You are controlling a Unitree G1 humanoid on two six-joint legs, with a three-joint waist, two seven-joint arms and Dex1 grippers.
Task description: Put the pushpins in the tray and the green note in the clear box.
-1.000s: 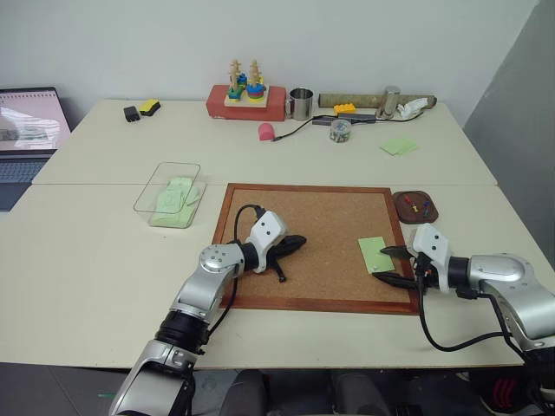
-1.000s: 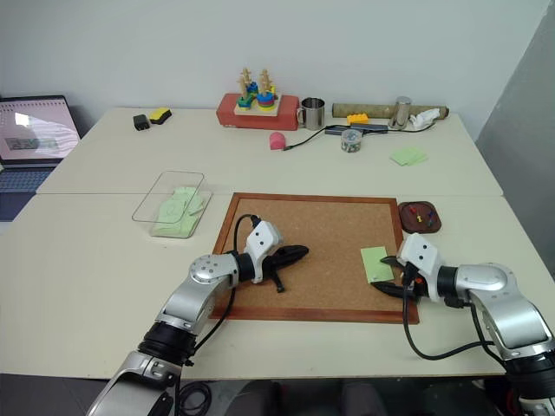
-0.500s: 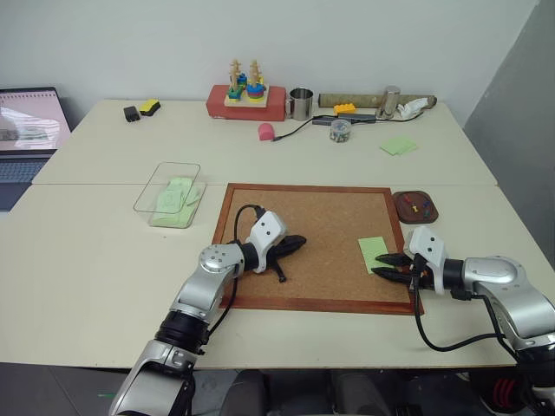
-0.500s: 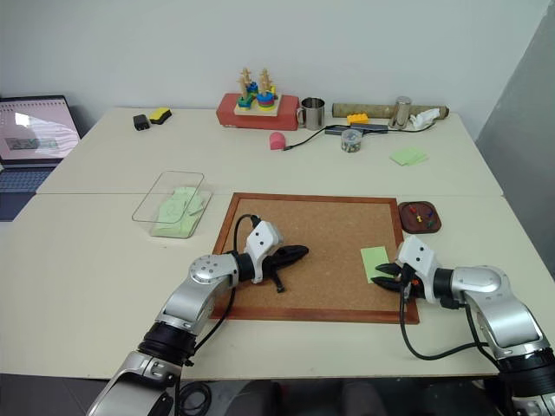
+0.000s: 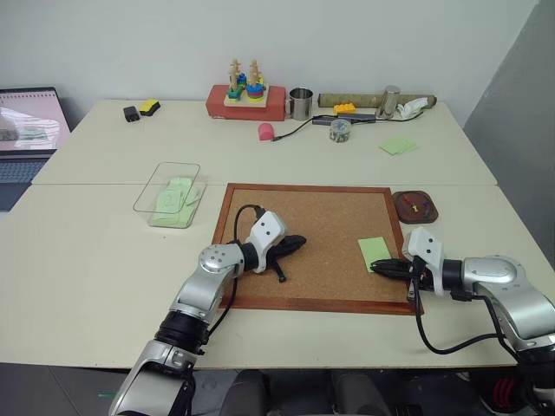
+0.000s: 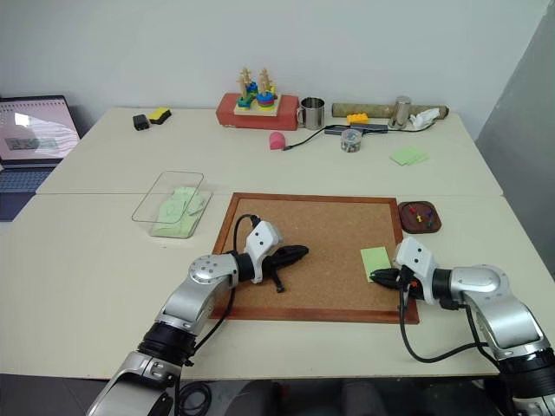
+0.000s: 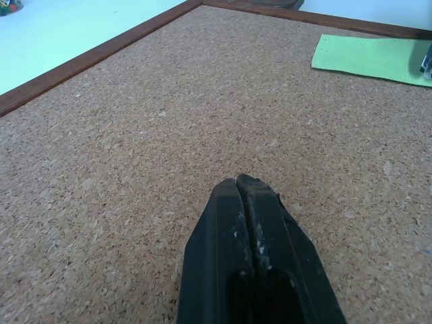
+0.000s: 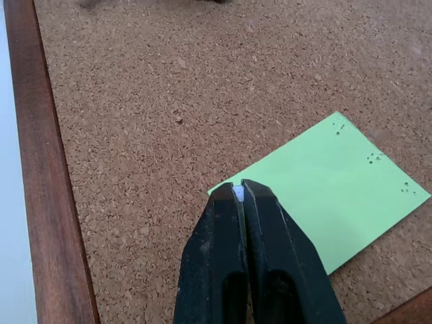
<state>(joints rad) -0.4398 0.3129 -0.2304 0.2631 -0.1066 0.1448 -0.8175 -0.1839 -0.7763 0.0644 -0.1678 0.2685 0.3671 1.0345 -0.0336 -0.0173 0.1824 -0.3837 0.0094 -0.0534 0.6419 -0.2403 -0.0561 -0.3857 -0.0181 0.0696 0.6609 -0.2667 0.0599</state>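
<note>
The right gripper (image 8: pixel 237 192) is pinched shut on the near corner of the green note (image 8: pixel 331 196), lying at the corkboard's (image 5: pixel 321 225) right side, evidently to peel it up.

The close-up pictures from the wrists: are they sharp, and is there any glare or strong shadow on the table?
Left wrist view: corkboard grain crisp nearby, softer toward the green note. Right wrist view: note and its pinholes sharp. Left eye view: even, soft light on the table, faint shadows under the arms, no glare.
</note>
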